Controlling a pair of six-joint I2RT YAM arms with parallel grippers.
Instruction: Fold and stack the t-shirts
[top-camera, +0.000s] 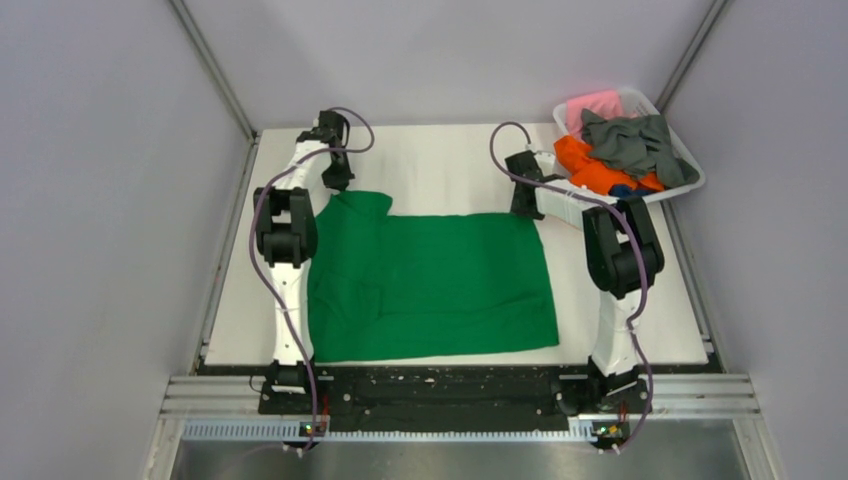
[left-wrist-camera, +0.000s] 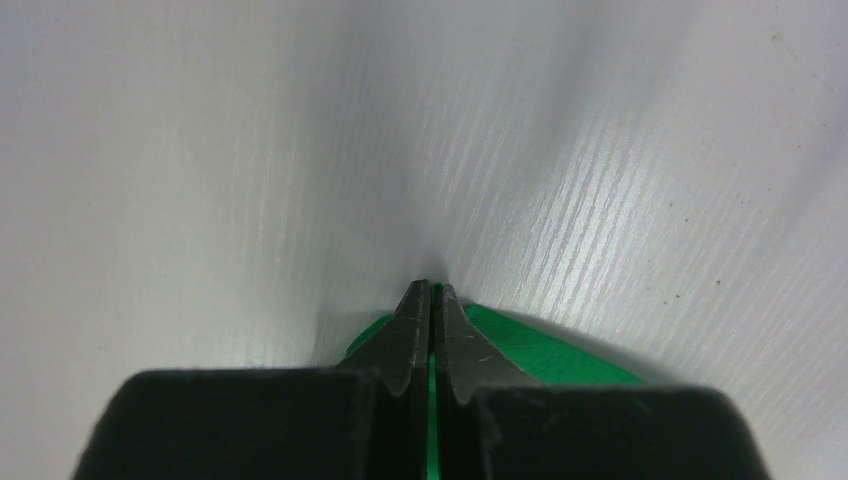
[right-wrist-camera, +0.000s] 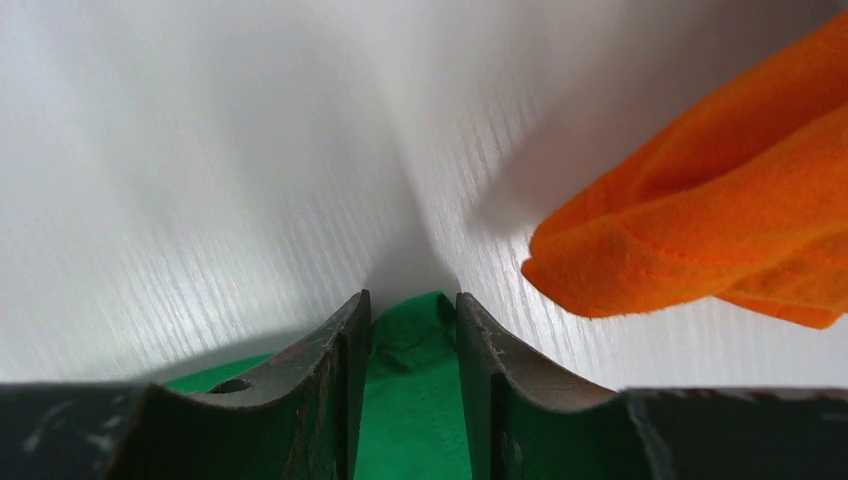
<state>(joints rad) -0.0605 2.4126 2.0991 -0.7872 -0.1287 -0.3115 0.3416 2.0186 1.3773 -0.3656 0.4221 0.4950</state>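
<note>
A bright green t-shirt (top-camera: 440, 280) lies spread flat on the white table. My left gripper (top-camera: 338, 182) is at the shirt's far left corner. In the left wrist view it (left-wrist-camera: 432, 290) is shut on a thin edge of the green cloth (left-wrist-camera: 540, 345). My right gripper (top-camera: 521, 208) is at the shirt's far right corner. In the right wrist view its jaws (right-wrist-camera: 412, 300) stand apart, with a bunched bit of green cloth (right-wrist-camera: 415, 400) between them. Orange (top-camera: 590, 170), dark grey (top-camera: 630, 145), pink (top-camera: 592, 105) and blue (top-camera: 622, 190) t-shirts lie piled in the basket.
The white plastic basket (top-camera: 690, 165) stands at the back right corner. An orange shirt's edge (right-wrist-camera: 700, 230) hangs close to the right of my right gripper. Grey walls enclose the table on three sides. The arm bases sit at the near edge.
</note>
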